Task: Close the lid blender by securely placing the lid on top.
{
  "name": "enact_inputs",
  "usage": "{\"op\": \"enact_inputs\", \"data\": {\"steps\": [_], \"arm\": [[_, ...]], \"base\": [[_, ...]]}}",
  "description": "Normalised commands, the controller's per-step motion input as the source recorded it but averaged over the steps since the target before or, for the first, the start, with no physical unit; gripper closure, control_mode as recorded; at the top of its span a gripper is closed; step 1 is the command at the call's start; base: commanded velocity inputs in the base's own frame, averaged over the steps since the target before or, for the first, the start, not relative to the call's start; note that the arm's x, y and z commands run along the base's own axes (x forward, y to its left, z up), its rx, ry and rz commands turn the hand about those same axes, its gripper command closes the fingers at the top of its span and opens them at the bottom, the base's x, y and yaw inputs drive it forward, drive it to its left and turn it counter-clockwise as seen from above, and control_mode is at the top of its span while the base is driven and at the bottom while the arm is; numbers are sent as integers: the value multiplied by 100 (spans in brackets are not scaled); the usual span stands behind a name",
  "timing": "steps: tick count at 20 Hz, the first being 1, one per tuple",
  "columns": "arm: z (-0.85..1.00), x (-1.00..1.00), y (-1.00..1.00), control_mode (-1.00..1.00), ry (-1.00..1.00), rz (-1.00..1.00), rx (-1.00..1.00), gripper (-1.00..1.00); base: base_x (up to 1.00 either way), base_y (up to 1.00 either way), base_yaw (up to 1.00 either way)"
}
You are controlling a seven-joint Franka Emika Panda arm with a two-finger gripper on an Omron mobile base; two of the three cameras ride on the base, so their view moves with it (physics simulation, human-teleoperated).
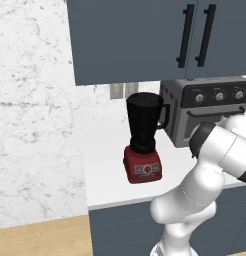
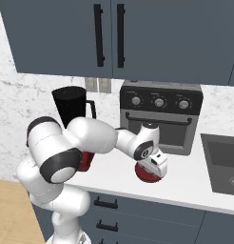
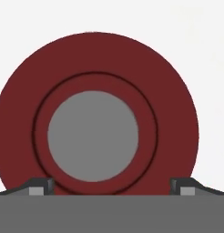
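1. Blender (image 1: 143, 137) standing upright on the white surface (image 1: 107, 165), left of the grey toaster oven (image 2: 160, 116) and just beside it; black jar open at the top, handle toward the oven, red base with grey button panel facing outward.
2. Lid (image 3: 95, 120) lying flat on the same surface in front of the toaster oven, well apart from the jar: a dark red disc with a grey round centre and a raised ring around it. Seen in the right base view as a red disc (image 2: 146, 175) partly under the hand.
3. Tool (image 3: 111, 187) pointed straight down, hovering right above the lid; fingers (image 3: 40, 186) spread wide, one tip on each side of the inner ring, nothing held between them. Judged open and lined up for a top-down pinch.
4. Likely reason for this pose: flat disc on a flat surface offers little edge, so the raised ring is the natural place to close on; centring over it keeps the lid level when lifted.
5. Contact with the lid not clear from these views; the right base view hides the tips behind the hand.
6. Task judged at an early stage: lid not yet grasped, jar mouth uncovered.
7. Next move calls for a short descent, a firm close, a lift high enough to clear the tall jar rim, then a carry leftward over the mouth.
8. Risk: off-centre grip tilting the lid, or clipping the jar handle on approach.
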Motion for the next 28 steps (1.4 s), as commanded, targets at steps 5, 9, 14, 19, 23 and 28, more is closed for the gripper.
{"op": "enact_inputs", "data": {"steps": [5, 9, 14, 19, 23, 28], "arm": [[0, 15, -1, -100, 0, 0, 0, -100], [0, 14, -4, -100, 0, 0, 0, -100], [0, 12, -8, -100, 0, 0, 0, -100], [0, 3, -14, -100, 0, 2, 0, -100], [-4, 0, -1, -100, 0, 2, 0, -100], [-10, 6, 0, -100, 0, 1, 0, -100]], "base": [[0, 0, 0], [0, 0, 0], [0, 0, 0], [0, 0, 0], [0, 0, 0], [0, 0, 0]]}}
